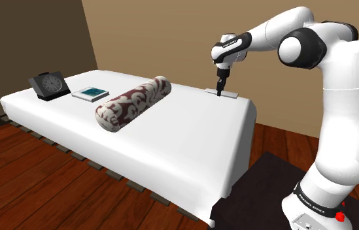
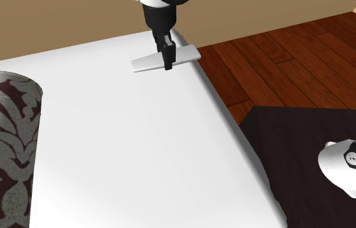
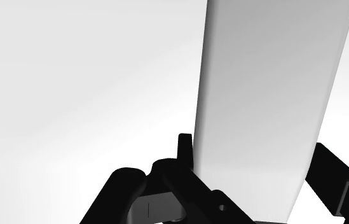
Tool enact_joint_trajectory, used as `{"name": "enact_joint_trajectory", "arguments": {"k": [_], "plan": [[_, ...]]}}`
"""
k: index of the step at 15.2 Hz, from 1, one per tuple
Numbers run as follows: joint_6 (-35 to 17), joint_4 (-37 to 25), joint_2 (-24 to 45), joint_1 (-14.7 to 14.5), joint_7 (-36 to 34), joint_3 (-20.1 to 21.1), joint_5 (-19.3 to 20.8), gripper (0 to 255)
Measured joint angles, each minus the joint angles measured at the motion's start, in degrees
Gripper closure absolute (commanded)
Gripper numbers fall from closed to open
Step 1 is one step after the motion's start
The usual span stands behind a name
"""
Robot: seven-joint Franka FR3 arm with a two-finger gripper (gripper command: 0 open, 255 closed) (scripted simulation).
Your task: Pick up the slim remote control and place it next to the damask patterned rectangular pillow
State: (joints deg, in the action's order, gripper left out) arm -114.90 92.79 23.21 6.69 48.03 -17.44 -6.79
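At the bed's (image 1: 191, 131) far-left corner in the shoulder view stands a dark clock (image 1: 48, 85). Just beside it lies a flat teal-faced book (image 1: 90, 94). The damask pillow (image 1: 134, 103), a maroon-and-grey roll, lies across the middle of the bed. Well apart from it, the slim grey remote (image 1: 231, 95) rests flat near the far edge, close to the right-hand corner. The black jaws point straight down over the remote, closed against its two long sides. The white arm (image 1: 328, 78) rises from the stand (image 1: 315, 215).

The shoulder view sees the whole bed (image 1: 191, 131) from beside the stand (image 1: 263, 186); the second exterior view, nearer, shares the stand-side corner.
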Motion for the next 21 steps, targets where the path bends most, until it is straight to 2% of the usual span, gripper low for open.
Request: {"name": "enact_joint_trajectory", "arguments": {"k": [11,21], "plan": [[7.01,-4.93,-2.20,-0.41,-1.02,-0.24,0.89,255],[7.81,-6.41,-1.70,-8.29,-12.53,3.25,2.04,255]]}}
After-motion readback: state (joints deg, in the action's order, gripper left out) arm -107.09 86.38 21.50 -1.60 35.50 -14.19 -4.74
